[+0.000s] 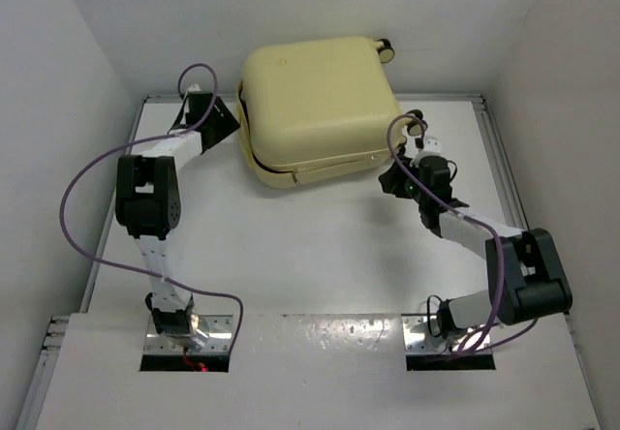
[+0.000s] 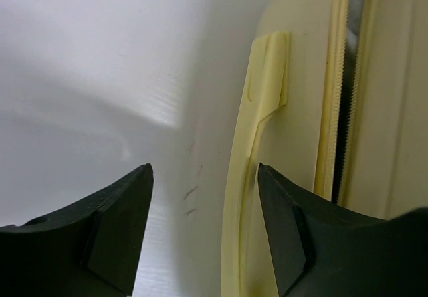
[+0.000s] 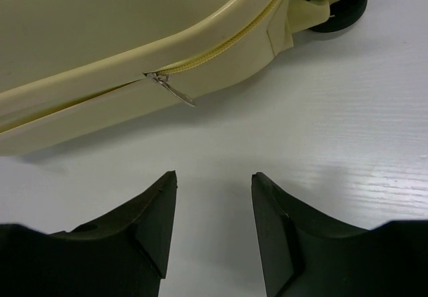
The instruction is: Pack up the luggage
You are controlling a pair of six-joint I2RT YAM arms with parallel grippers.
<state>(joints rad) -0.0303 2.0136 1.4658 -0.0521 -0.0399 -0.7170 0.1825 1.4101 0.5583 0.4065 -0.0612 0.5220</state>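
Evidently the luggage (image 1: 315, 110), flat at the far edge of the desk (image 1: 291, 256), looks rigid, bulky and slick; take its side handle (image 2: 267, 76) or zip pull (image 3: 175, 91); both jaws stand apart, holding nothing.

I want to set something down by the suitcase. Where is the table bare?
Bare: the table in front of the luggage, between the left arm and right arm, and the strip right of the right hand. Crowded: the far left, where the left hand sits close beside the luggage, and around the zipper pull.
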